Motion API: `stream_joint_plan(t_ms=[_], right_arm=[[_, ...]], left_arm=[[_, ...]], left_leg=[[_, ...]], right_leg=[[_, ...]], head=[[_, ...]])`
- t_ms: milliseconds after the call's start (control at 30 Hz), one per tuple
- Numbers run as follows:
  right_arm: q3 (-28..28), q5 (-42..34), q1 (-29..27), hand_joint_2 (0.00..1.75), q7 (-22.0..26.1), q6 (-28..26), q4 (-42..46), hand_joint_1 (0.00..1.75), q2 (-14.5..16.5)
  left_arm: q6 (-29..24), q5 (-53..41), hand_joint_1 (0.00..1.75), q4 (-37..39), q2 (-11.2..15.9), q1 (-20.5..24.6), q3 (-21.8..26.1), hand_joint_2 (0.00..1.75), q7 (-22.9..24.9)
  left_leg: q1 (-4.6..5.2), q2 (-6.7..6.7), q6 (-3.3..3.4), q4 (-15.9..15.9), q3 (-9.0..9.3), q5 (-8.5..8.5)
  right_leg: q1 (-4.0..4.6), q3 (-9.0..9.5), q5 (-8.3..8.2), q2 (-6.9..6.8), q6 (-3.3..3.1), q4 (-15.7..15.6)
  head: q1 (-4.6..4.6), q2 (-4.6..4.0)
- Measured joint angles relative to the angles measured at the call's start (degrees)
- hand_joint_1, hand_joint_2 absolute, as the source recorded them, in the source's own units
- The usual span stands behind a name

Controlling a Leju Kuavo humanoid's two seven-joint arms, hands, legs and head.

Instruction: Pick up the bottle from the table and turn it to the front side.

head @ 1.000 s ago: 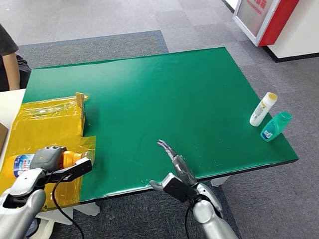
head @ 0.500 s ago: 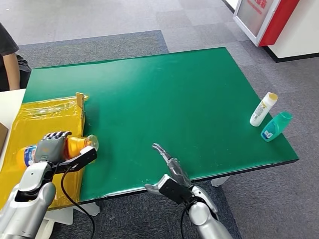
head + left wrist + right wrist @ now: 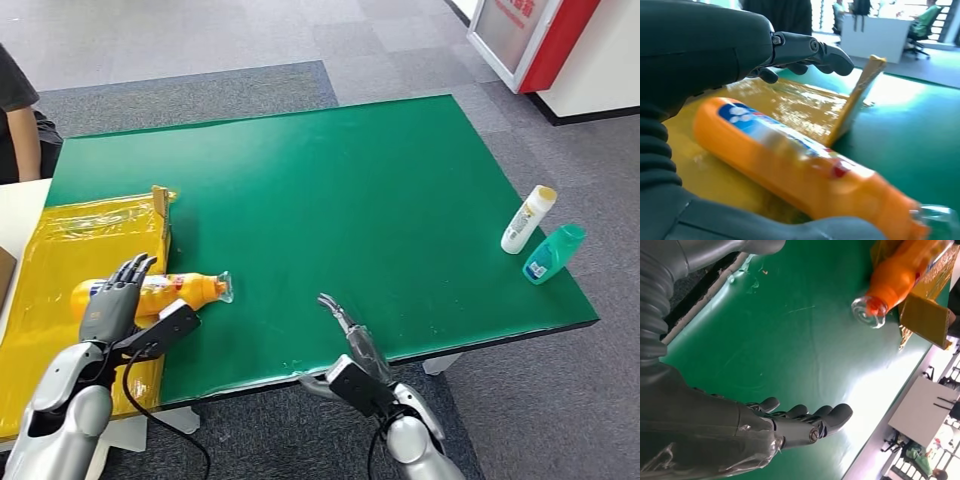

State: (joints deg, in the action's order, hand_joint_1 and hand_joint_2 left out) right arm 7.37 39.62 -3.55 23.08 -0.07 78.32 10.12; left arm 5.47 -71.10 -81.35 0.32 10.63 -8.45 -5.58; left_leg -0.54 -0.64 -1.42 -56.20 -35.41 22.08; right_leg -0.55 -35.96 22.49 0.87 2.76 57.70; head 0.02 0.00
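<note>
Orange bottle [image 3: 155,292] has left my left hand [image 3: 113,305], now lying label-up across tray edge; fingers spread wide. Right hand [image 3: 351,345] open, idle. Turn looks done.

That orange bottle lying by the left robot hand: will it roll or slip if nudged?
Likely to roll: the orange bottle is round and lies on its side. Probably slippery, since it rests partly on the glossy yellow sheet. The left robot hand looks open beside it.
</note>
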Motion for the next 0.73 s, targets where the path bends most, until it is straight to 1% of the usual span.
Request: stream_joint_plan(t_ms=[100, 233, 300, 367, 467, 567, 600, 700, 733], right_arm=[[-0.8, -0.2, -0.7, 1.75, 0.2, -0.1, 0.8, 0.0, 0.0], [-1.9, -0.5, -2.0, 1.75, 0.3, -0.4, 1.9, 0.0, 0.0], [-2.3, -0.5, -2.8, 1.75, 0.3, -0.5, 2.7, 0.0, 0.0], [-2.7, -0.5, -3.4, 1.75, 0.3, -0.6, 3.6, 0.0, 0.0], [-3.0, -0.4, -3.9, 1.75, 0.3, -0.6, 4.4, 0.0, 0.1], [-3.2, -0.4, -4.2, 1.75, 0.4, -0.6, 4.9, 0.0, 0.2], [-3.3, -0.3, -4.3, 1.75, 0.4, -0.6, 5.0, 0.0, 0.2], [-3.7, -0.7, -4.9, 1.75, 1.3, -0.3, 6.0, 0.0, 0.7], [-3.7, -0.9, -5.0, 1.75, 1.5, -0.2, 6.2, 0.0, 0.9]], left_arm=[[0.7, 11.2, 0.0, -5.0, 0.3, -3.0, 0.0, 0.0, -4.2], [-1.2, 23.6, 0.0, -12.5, 0.7, -7.8, 0.3, 1.75, -10.6], [-2.2, 28.9, 0.0, -16.5, 0.4, -10.6, 0.9, 1.75, -13.7], [-2.5, 32.2, 0.0, -19.7, -0.3, -13.0, 1.5, 1.75, -15.7], [-2.5, 33.1, 0.0, -22.8, -0.9, -15.2, 2.2, 1.75, -16.5], [-1.8, 35.1, 0.0, -24.4, -1.5, -16.3, 2.7, 1.75, -17.1], [-0.5, 38.0, 0.0, -24.8, -2.0, -16.8, 3.1, 1.75, -17.9], [7.3, 53.2, 0.0, -25.6, -4.8, -18.8, 5.0, 1.75, -21.2], [8.9, 56.0, 0.0, -25.7, -5.3, -19.2, 5.3, 1.75, -21.8]], left_leg=[[0.0, 0.0, 0.0, 0.0, 0.0, 0.02], [0.0, 0.0, 0.0, 0.0, 0.0, 0.06], [0.0, 0.0, 0.0, 0.0, 0.0, 0.1], [0.0, 0.0, 0.0, 0.0, 0.0, 0.14], [0.0, 0.0, 0.01, 0.0, 0.01, 0.14], [0.0, -0.01, 0.01, 0.0, 0.02, 0.13], [0.0, -0.01, 0.0, 0.0, 0.02, 0.13], [0.0, -0.01, 0.02, 0.0, 0.03, 0.14], [0.0, -0.01, 0.03, 0.0, 0.03, 0.14]], right_leg=[[0.0, 0.0, 0.0, 0.0, 0.0, 0.0], [0.0, 0.0, 0.04, 0.0, 0.0, 0.0], [0.0, 0.0, 0.08, 0.0, 0.0, 0.0], [0.0, 0.0, 0.11, 0.0, 0.02, 0.0], [0.0, 0.01, 0.12, 0.0, 0.03, 0.0], [0.0, 0.03, 0.11, 0.0, 0.04, 0.0], [0.0, 0.04, 0.1, 0.0, 0.04, 0.0], [-0.01, 0.06, 0.11, 0.0, 0.04, 0.0], [-0.01, 0.06, 0.11, 0.0, 0.05, 0.0]], head=[[0.01, 0.0], [0.0, 0.0], [0.0, 0.0], [0.0, 0.0], [-0.01, 0.0], [0.0, 0.0], [-0.01, 0.0], [0.0, 0.0], [0.0, 0.0]])
